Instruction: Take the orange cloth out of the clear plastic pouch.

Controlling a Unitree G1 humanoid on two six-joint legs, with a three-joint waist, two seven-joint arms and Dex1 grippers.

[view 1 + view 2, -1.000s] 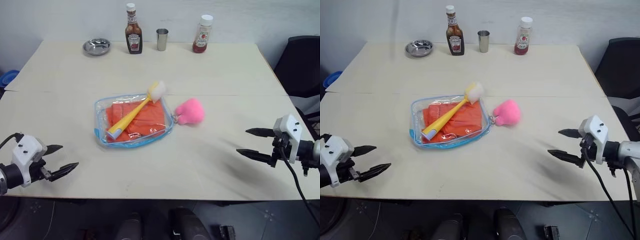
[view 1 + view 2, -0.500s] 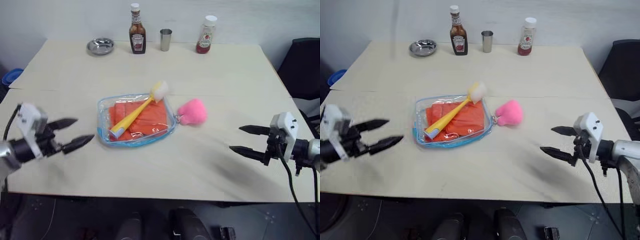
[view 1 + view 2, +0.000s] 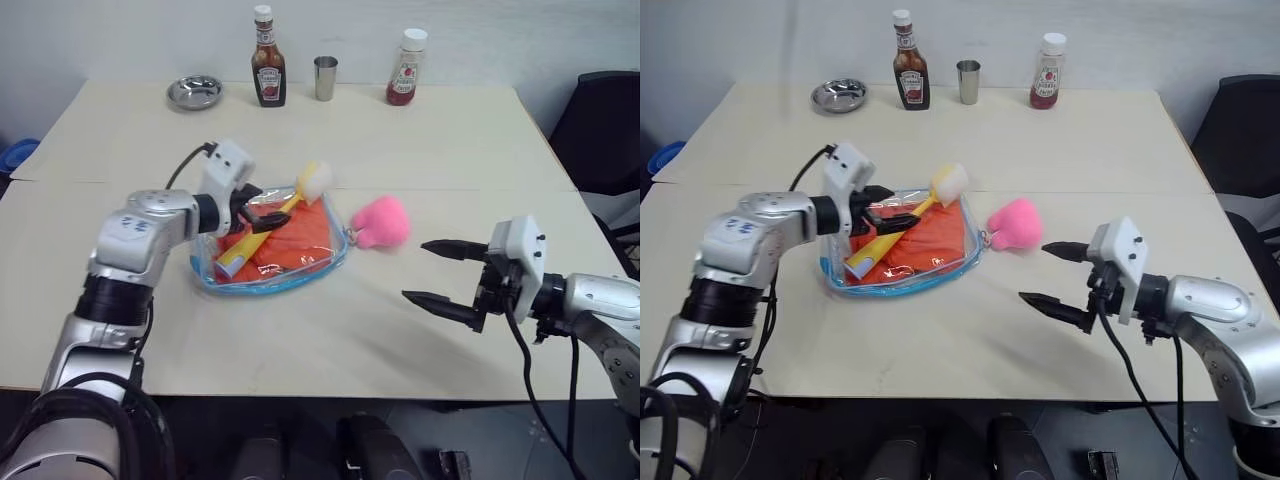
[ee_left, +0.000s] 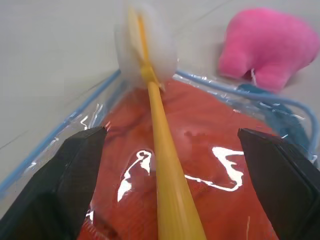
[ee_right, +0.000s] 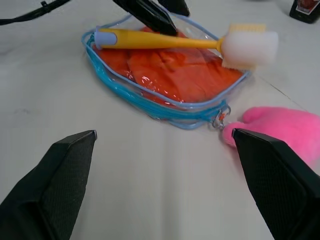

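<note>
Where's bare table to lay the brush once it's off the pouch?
Bare table runs along the near edge, between the pouch and the right gripper. Another bare band lies between the pouch and the far-edge bottles. It is crowded at the pouch: brush, left gripper and pom-pom.

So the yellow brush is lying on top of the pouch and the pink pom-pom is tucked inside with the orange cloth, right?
Not quite. The pink pom-pom lies outside the clear plastic pouch, on the table beside its zipper end, as the right wrist view shows. The yellow brush does lie on top.
</note>
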